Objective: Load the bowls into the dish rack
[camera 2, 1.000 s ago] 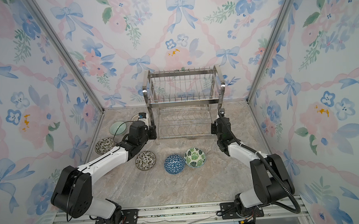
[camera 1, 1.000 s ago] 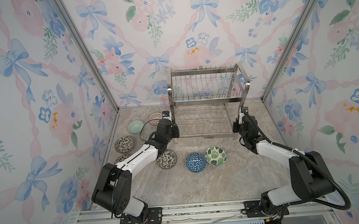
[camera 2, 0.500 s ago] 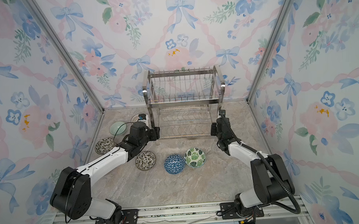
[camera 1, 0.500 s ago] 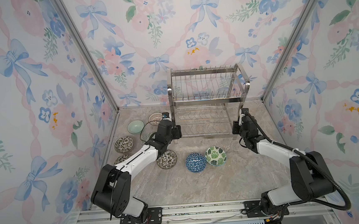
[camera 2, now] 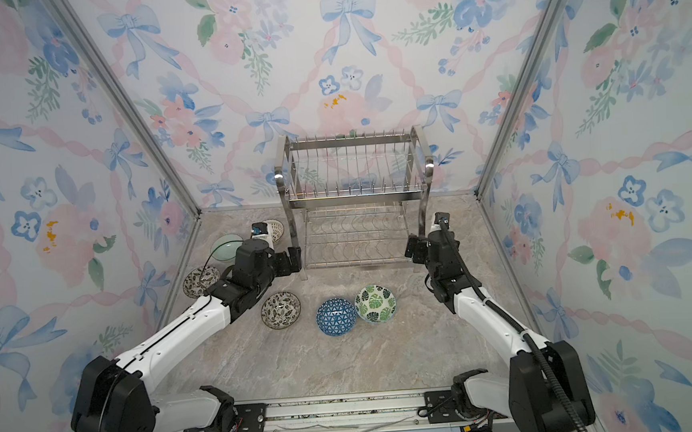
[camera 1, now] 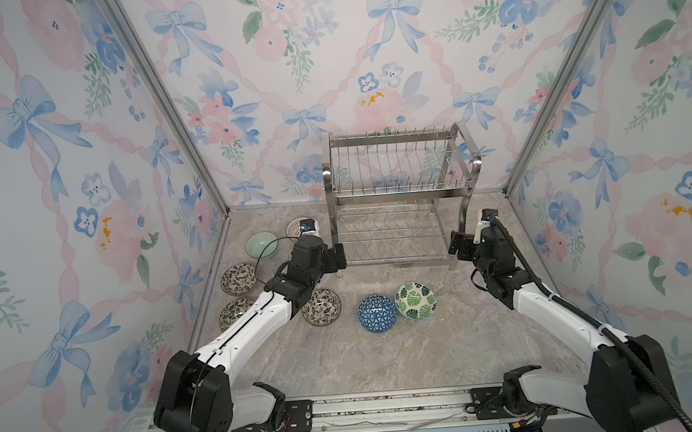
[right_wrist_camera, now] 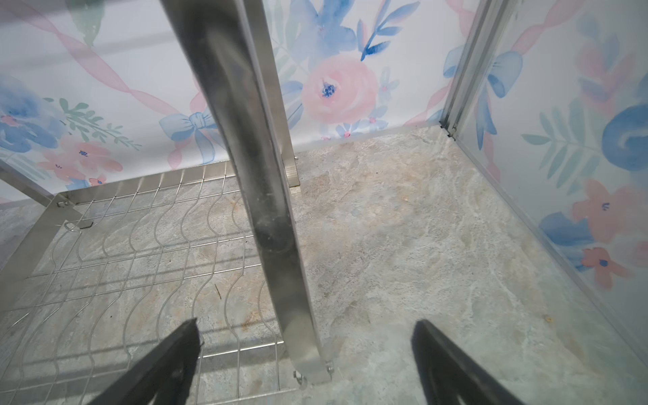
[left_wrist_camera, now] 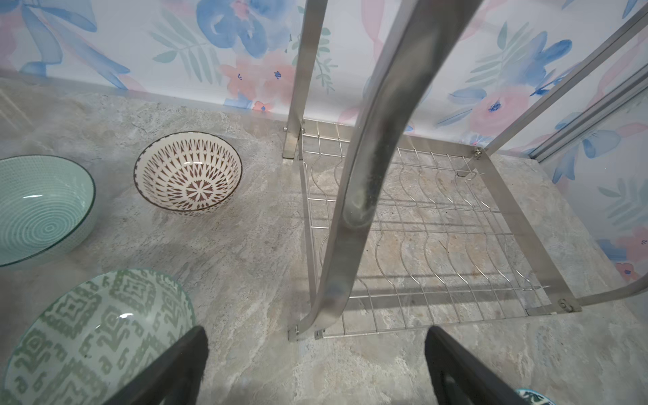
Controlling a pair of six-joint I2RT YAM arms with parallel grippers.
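While both arms are up by its front legs, the dish rack (camera 1: 393, 138) (camera 2: 351, 141) stands upright at the back middle of the worktop (camera 1: 388, 368), close to the back wall.

Left gripper (left_wrist_camera: 315, 333) sits at the rack's front left leg (left_wrist_camera: 354, 210). Its jaws are spread wide with the leg ahead of the fingertips, neither finger touches it, and nothing is held.

Right gripper (right_wrist_camera: 306, 326) is the same at the front right leg (right_wrist_camera: 270, 210): jaws wide apart, leg ahead of them, no contact, nothing gripped.

All bowls in view sit on the worktop, right way up.
- Blue-triangle bowl (camera 1: 377, 313) and green-leaf bowl (camera 1: 415, 302) are side by side in front of the rack, between the arms; can't tell if their rims touch.
- Dark floral bowl (camera 1: 321, 307) is just left of them, beside the left forearm.
- Second dark floral bowl (camera 1: 238, 279) and third dark floral bowl (camera 1: 236, 312) are by the left wall, the third partly hidden by the arm.
- Pale green bowl (camera 1: 262, 246) is behind those two.
- Red lattice bowl (camera 1: 297, 226) is near the rack's back left leg, partly covered by the wrist camera.
- Green geometric bowl (left_wrist_camera: 94, 336) is just beside one left finger in the left wrist view.
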